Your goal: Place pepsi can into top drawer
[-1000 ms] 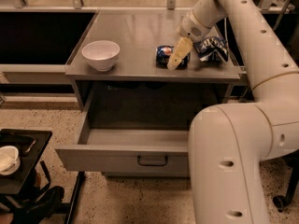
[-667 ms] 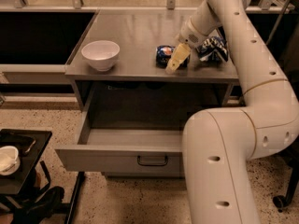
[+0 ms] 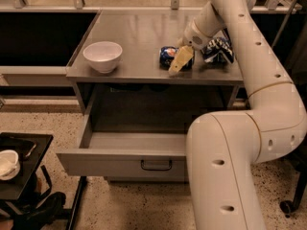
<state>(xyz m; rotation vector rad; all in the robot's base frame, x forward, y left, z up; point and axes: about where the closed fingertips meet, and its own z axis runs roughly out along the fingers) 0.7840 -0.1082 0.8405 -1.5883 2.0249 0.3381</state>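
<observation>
Sitting near the front edge of the tabletop, right of centre, the pepsi can is partly covered by the gripper, which reaches down against its right side; whether it has hold of the can cannot be told. A snack bag lies just beyond, toward the right edge. A white bowl stands near the front left corner. Below, the top drawer is pulled open.

— Any writing to read here?
— None. The can on the surface shows a pale patch on blue, with no legible letters. The bag has none either.
— And the gripper?
— The gripper is right at the can's front.
</observation>
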